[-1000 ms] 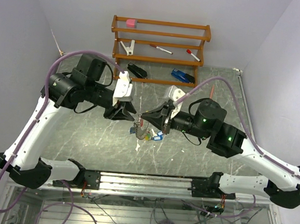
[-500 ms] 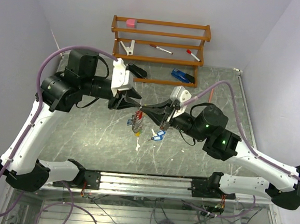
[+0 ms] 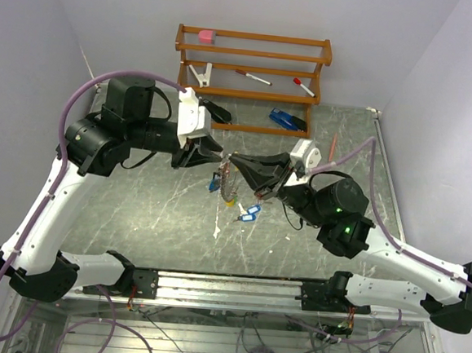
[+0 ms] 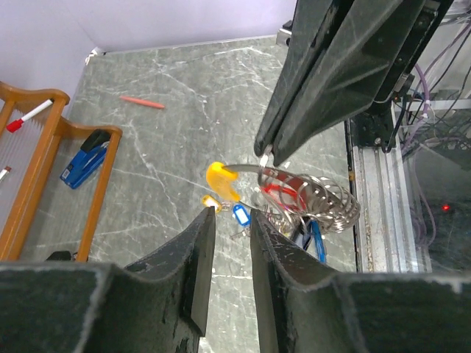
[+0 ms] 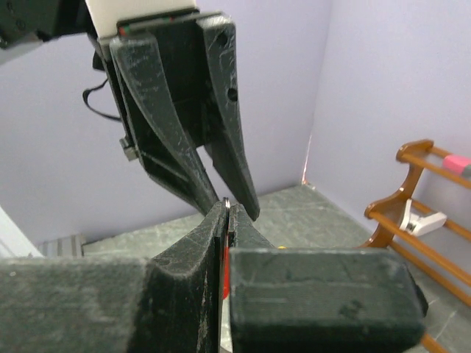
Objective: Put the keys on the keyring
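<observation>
We note one keyring (image 4: 331,207) hung above the table (image 4: 184,95), its wire pinched by the right pincer (image 4: 263,153). The left pincer (image 4: 232,213) stands slightly spread beside it. Two blue-tagged keys lie beneath.

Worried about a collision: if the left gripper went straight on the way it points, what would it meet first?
Likely the yellow tag on the keyring, which hangs from the right gripper. That gripper's fingertips lie close behind, though depth is unclear.
</observation>
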